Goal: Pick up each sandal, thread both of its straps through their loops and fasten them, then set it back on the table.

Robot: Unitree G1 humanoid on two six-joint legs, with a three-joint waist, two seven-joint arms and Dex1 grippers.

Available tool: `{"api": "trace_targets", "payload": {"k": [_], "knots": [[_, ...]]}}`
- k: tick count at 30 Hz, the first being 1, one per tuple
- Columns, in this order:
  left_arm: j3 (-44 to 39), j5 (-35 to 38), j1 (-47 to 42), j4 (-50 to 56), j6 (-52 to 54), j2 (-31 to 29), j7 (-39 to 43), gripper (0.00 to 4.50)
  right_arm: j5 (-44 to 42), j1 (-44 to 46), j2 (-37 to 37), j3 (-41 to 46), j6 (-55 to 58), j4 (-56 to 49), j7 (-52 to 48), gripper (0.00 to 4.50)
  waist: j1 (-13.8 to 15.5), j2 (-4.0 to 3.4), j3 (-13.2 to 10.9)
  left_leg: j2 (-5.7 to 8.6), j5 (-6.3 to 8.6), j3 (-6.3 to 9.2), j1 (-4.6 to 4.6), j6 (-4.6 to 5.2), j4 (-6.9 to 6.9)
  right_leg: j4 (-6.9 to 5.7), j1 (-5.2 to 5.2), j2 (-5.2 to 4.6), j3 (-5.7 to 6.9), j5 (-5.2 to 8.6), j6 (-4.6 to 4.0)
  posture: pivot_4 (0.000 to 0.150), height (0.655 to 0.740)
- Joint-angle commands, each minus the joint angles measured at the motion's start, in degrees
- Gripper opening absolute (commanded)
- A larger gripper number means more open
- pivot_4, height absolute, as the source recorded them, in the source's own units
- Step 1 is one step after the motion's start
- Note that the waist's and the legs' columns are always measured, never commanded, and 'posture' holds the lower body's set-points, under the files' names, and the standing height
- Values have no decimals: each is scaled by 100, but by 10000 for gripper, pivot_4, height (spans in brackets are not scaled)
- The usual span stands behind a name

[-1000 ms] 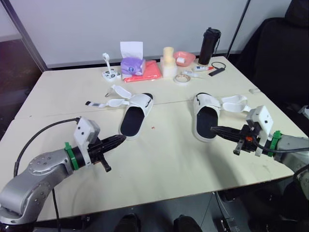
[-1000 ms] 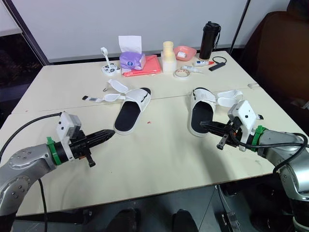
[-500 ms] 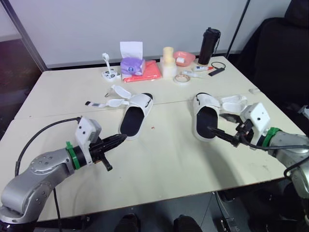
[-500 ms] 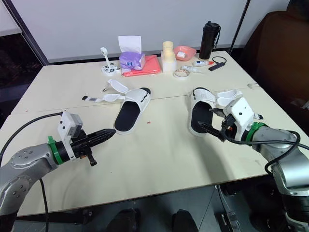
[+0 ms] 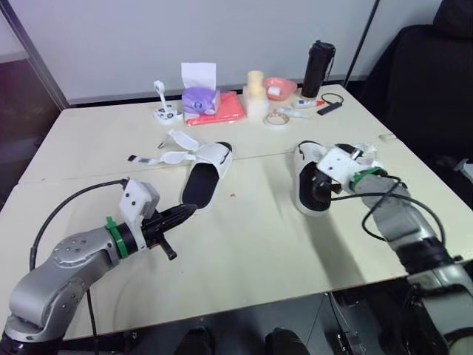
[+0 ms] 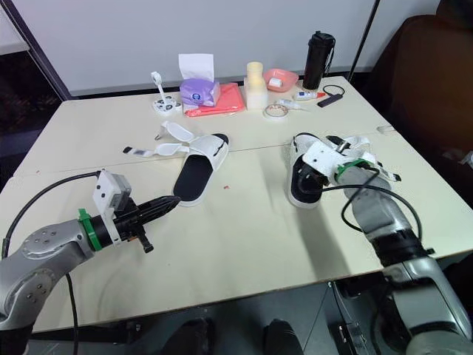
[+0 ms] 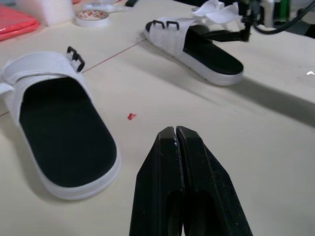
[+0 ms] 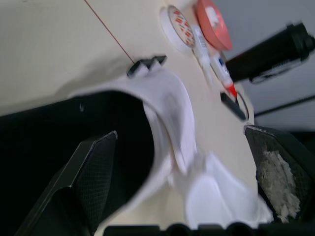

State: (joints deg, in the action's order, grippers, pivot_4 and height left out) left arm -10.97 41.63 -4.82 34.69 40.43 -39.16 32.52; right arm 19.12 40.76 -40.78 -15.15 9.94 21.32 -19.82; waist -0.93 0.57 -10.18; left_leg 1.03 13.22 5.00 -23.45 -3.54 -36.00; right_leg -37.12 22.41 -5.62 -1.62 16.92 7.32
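Two white sandals with black insoles lie on the cream table [image 5: 259, 244]. The left sandal [image 5: 204, 176] has its straps [image 5: 164, 157] spread loose to its left, black buckles up. Short of its heel, my left gripper [image 5: 185, 212] hovers shut and empty, also shown in the left wrist view [image 7: 175, 135]. The right sandal [image 5: 309, 185] lies at mid-right with loose straps [image 5: 362, 154] to its right. My right gripper [image 6: 312, 177] is over this sandal, open wide. In the right wrist view its fingers [image 8: 93, 177] stand either side of the sandal's white band [image 8: 170, 105].
Along the table's far edge stand a purple tissue box [image 5: 199, 98], a red cloth [image 5: 223, 111], a cream cylinder [image 5: 256, 95], a pink bowl [image 5: 279, 87], a tape roll [image 5: 278, 118] and a black bottle [image 5: 316, 68]. A dark chair [image 5: 421, 81] stands to the right.
My right gripper went from shut to wide open and moved forward and left from the table's right side onto the right sandal. The left arm has hardly moved.
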Motion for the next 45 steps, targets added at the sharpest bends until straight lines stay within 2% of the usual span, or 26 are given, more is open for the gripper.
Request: {"api": "trace_targets", "payload": {"k": [1,6,13,16,23,26,30,37,39,42,45], "knots": [[-95,-55,47,227,-161,44,-49,0,465,541,124,-153,-411,728,308,44394,5,0,0,0,0,0,0,0,0,1,0,0,0,0,0,1500,7400],[-111,-103,112,282,-193,95,-112,0,1189,1144,236,-663,-893,1805,614,44394,-14,0,0,0,0,0,0,-1,-1,-1,0,0,0,0,0,1500,7400],[-62,-169,168,366,-224,177,-210,0,1501,1764,586,-887,-1316,3115,957,44394,-32,-1,-1,0,-1,0,1,-1,1,-3,2,0,0,0,0,1500,7400],[-43,-211,177,367,-244,200,-240,0,1575,1916,695,-933,-1461,3457,1070,36145,-35,-1,-1,0,-1,0,1,-1,1,-3,1,0,0,0,0,1500,7400],[13,-292,205,397,-264,270,-284,0,1754,2153,780,-1010,-1660,3960,1338,475,-33,-2,-1,0,-1,0,1,-2,0,-4,1,0,0,0,0,1500,7400],[42,-324,187,379,-274,304,-284,0,1782,2205,803,-1009,-1706,4052,1395,475,-35,-3,-1,0,-1,0,1,-2,0,-5,2,0,0,0,0,1500,7400],[103,-392,118,329,-290,348,-275,0,1711,1999,623,-928,-2199,3625,1327,475,-41,-5,-3,0,-2,0,1,-3,1,-6,3,0,0,0,0,1500,7400],[201,-481,-51,157,-353,451,-256,0,196,-30,-492,129,-4020,168,396,475,-2,-12,-7,1,-1,1,-4,-2,5,-1,4,0,0,2,4,1500,7400],[206,-493,-66,139,-361,480,-245,0,16,-353,-612,266,-4180,-314,206,475,-18,-12,-7,1,-1,2,-1,-2,2,-3,0,0,0,1,5,1500,7400],[335,-538,-248,-18,-401,483,-135,0,-260,-1124,-1092,303,-5137,-1082,-213,475,-14,-13,-8,1,-1,0,8,-1,-3,-11,-7,0,-2,0,3,1500,7400],[437,-573,-460,-203,-430,456,28,0,-51,-1285,-1390,198,-6172,-1196,-366,475,2,-13,-8,1,-1,1,10,-1,-8,-11,-13,0,-1,1,3,1500,7400]]}}
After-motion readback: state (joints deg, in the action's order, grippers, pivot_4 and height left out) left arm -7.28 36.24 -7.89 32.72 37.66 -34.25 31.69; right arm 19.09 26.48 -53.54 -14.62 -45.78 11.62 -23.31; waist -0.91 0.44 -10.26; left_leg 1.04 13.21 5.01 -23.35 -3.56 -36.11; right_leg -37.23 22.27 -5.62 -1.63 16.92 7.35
